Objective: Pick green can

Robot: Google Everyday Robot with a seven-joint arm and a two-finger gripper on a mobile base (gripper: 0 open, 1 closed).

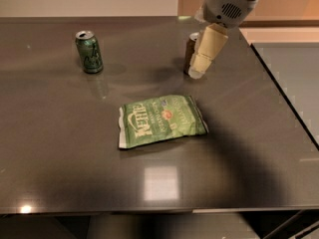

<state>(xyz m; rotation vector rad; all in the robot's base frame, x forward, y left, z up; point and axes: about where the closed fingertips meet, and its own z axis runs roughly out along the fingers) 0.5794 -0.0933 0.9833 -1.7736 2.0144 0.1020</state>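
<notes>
The green can [89, 52] stands upright on the dark table [60, 133] at the back left. It is dark green with a silver top and pale markings. My gripper [198, 71] hangs from the arm at the upper right, well to the right of the green can. It is in front of the brown can [190, 54] and hides most of it. Nothing is visibly held.
A flat light-green chip bag [159, 120] lies in the middle of the table, below the gripper. The table's right edge [284, 96] runs diagonally past the arm. A bright light reflection [160, 183] sits near the front edge.
</notes>
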